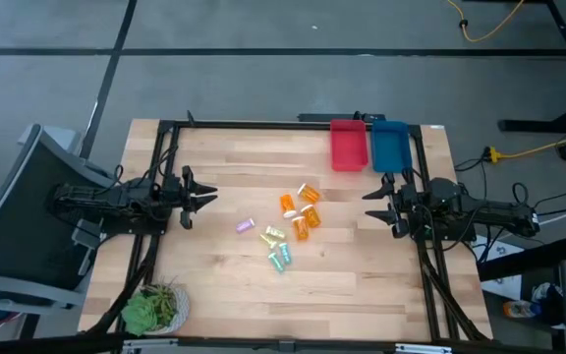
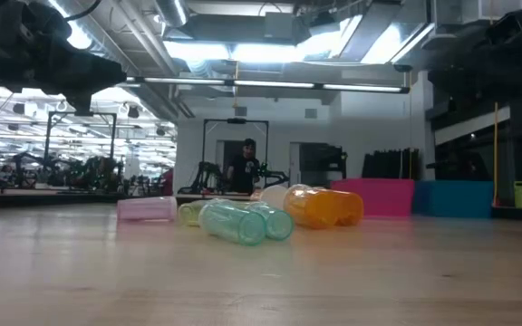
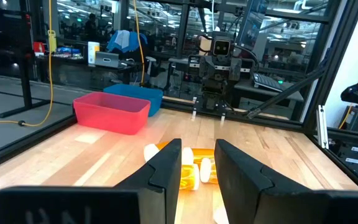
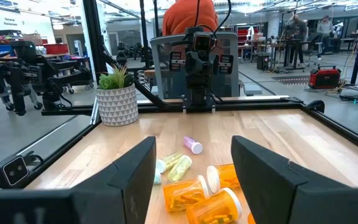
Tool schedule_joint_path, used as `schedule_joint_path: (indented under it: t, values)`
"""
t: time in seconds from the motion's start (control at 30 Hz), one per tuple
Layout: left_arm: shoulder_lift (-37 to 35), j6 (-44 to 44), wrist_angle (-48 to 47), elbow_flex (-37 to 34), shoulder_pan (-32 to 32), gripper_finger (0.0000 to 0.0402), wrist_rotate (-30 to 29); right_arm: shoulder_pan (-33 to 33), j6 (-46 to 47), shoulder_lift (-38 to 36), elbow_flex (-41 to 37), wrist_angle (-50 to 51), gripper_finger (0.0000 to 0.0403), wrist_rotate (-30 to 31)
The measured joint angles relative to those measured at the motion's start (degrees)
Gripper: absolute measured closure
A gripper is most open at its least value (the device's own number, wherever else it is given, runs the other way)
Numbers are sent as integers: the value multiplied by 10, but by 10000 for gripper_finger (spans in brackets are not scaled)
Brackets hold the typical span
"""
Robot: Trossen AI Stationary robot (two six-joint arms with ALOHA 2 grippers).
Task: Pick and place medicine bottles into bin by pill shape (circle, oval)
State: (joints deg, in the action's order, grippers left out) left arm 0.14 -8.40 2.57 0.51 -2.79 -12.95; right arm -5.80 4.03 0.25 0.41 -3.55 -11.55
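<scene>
Several small medicine bottles lie on their sides in a loose cluster at the table's middle: orange ones (image 1: 303, 211), a purple one (image 1: 245, 226), yellow ones (image 1: 272, 235) and teal-green ones (image 1: 280, 259). In the low view they show as teal (image 2: 234, 222), orange (image 2: 324, 206) and purple (image 2: 148, 208). My left gripper (image 1: 207, 197) is open and empty at the left of the cluster; in its wrist view (image 3: 197, 171) the orange bottles (image 3: 191, 174) lie beyond its fingers. My right gripper (image 1: 371, 205) is open and empty at the right of the cluster (image 4: 191, 180).
A red bin (image 1: 348, 146) and a blue bin (image 1: 389, 146) stand side by side at the table's far edge, right of middle. A potted plant (image 1: 152, 308) stands at the near left corner. A person in orange stands beyond the left arm (image 4: 188, 15).
</scene>
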Motion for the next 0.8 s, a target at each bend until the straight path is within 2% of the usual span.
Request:
schedule_joint_path:
  t: [0.07,0.43,0.63,0.8]
  values:
    - [0,0,0,0,0,310,0,0,7,0,0,-8,191,5]
    - [0,3,0,0,0,310,-2,0,229,0,0,-54,191,20]
    - [0,74,10,0,0,310,-26,0,257,32,0,-62,191,20]
    - [0,75,9,0,0,310,-26,0,252,102,6,-108,191,20]
